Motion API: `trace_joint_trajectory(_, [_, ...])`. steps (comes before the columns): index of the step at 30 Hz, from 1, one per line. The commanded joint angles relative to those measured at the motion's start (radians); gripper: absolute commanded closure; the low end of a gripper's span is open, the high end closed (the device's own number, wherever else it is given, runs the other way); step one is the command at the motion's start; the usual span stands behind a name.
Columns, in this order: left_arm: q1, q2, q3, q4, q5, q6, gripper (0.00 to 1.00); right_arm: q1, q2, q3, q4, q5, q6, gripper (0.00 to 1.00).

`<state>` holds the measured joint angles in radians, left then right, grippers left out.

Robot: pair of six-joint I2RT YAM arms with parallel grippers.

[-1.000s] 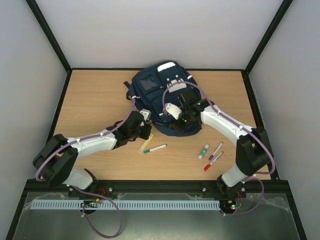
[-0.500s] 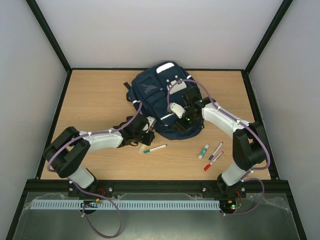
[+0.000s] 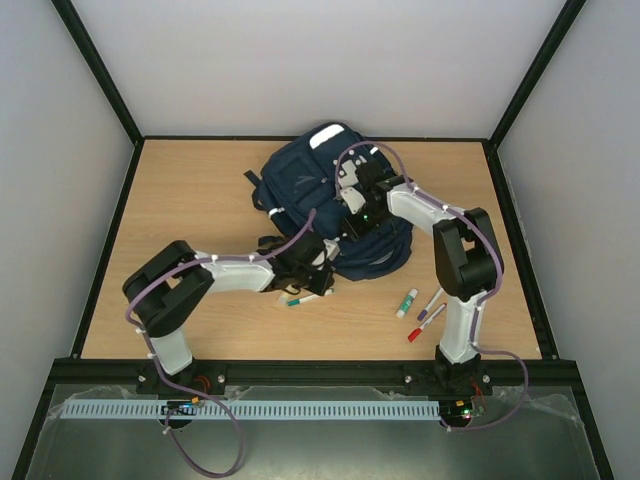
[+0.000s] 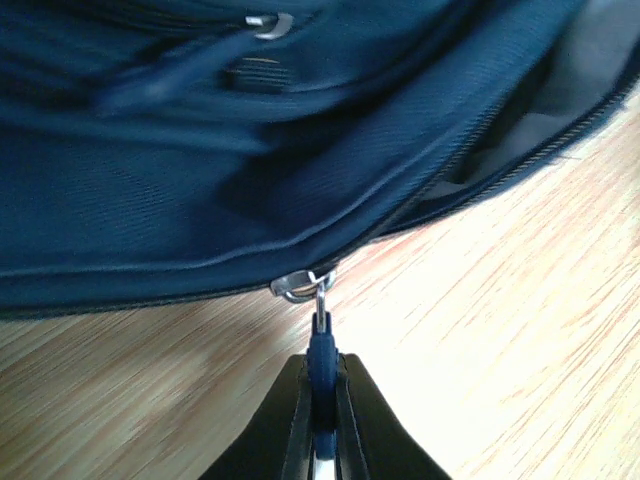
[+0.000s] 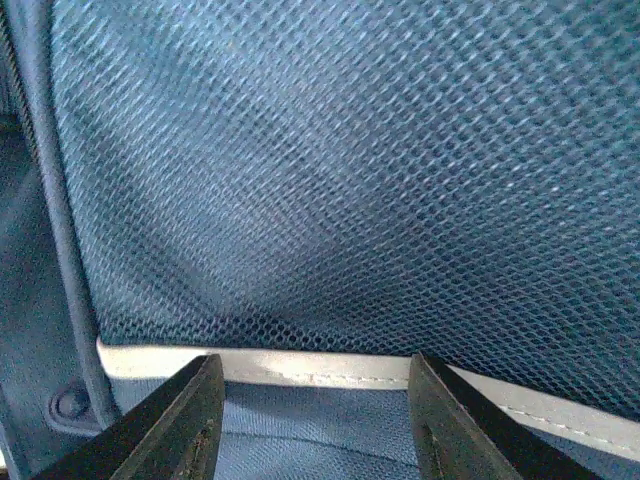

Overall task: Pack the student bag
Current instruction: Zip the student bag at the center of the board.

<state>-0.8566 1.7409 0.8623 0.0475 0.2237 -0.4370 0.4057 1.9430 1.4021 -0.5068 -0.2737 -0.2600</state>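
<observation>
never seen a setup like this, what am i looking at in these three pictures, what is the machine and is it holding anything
These are two robot arms bolted at the near edge of a wooden table. Each ends in a two-finger pincer. The wide picture comes from a fixed camera above and behind the arms. The two close-ups come from small cameras on the wrists, so each shows its own fingers.

On the table lies a navy backpack. In front of it are a green marker, a short green-capped marker, a purple marker and a red marker.

The left pincer is shut on the backpack's blue zipper pull. The right pincer is open over the bag's mesh panel and grips nothing.
</observation>
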Motion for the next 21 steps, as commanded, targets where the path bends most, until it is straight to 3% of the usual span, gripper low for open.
trace_joint_trajectory(1, [-0.078,0.073,0.116,-0.010,0.031,-0.001,0.95,-0.019,0.084,0.062,0.003,0.124,0.060,0.48])
trace_joint_trajectory(8, [-0.141,0.158,0.257,-0.064,-0.002,0.007,0.85,-0.018,0.180,0.135,-0.007,0.052,0.045,0.48])
trace_joint_trajectory(13, [-0.154,0.099,0.264,-0.112,-0.033,0.049,0.62,-0.021,0.217,0.175,-0.035,0.039,0.029,0.49])
trace_joint_trajectory(16, [-0.154,0.000,0.288,-0.242,-0.051,0.111,0.53,-0.035,0.151,0.161,-0.050,0.013,0.039,0.50])
trace_joint_trajectory(21, [-0.135,-0.157,0.343,-0.465,-0.219,0.256,0.48,-0.054,-0.048,0.089,-0.072,0.031,0.062,0.49])
